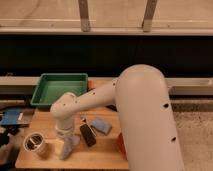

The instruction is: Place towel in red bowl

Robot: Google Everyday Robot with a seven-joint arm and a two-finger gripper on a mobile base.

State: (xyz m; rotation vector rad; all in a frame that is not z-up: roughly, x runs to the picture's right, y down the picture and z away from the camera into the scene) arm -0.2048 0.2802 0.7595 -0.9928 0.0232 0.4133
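A light blue-grey towel [69, 146] lies crumpled on the wooden table [100, 157] near its front left. My gripper [64, 135] hangs from the white arm [135, 115] straight above the towel's upper end, touching or nearly touching it. The red bowl [120, 143] shows only as a thin orange-red sliver at the front right, mostly hidden behind my arm.
A green tray [60, 87] stands at the back left. A metal cup [36, 144] sits left of the towel. A black object [88, 135] and a blue sponge [101, 125] lie right of it. A blue item [10, 118] lies off the table's left edge.
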